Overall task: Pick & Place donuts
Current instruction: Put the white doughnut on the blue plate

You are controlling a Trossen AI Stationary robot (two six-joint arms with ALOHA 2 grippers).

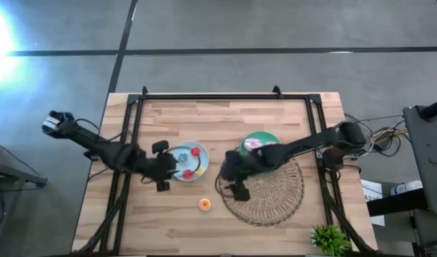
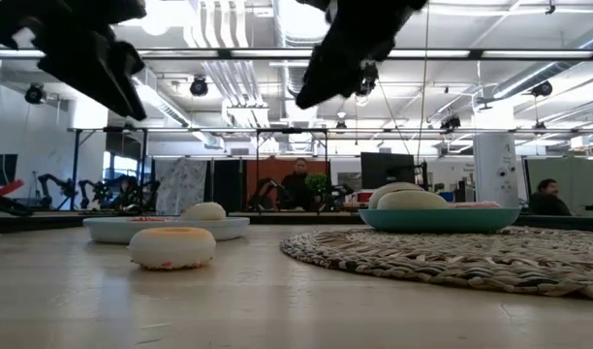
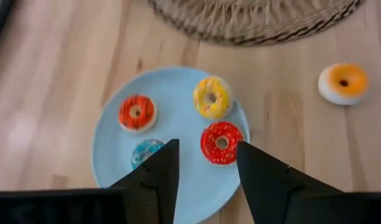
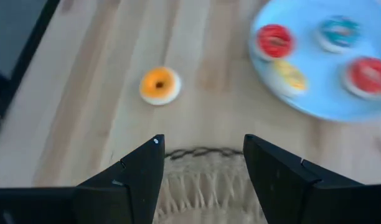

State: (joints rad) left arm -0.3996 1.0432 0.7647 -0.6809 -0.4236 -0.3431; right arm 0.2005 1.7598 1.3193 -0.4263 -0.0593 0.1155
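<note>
An orange donut [image 1: 204, 205] lies alone on the bare bench [image 1: 275, 114], just beside the mat's [image 1: 275, 207] fringe and a little way from the blue plate [image 1: 181, 173]. It looks like the one piece not yet sorted.

The blue plate already carries four small donuts: a red one [image 3: 222, 142], a yellow one [image 3: 211, 97], an orange-red one [image 3: 136, 112] and a blue one [image 3: 145, 152]. The red and yellow ones sit right against each other; the other two are spread apart.

The left gripper [image 3: 206, 171] hangs over the blue plate's rim, fingers apart and holding nothing, lined up near the red donut.

The right gripper [image 4: 203, 163] is also spread and empty. It hovers above the mat's edge nearest the blue plate, facing the stray orange donut, which suggests that arm is placed to reach for it.

A teal plate [image 1: 255, 137] with pale donuts sits at the mat's far side from the stray donut.
</note>
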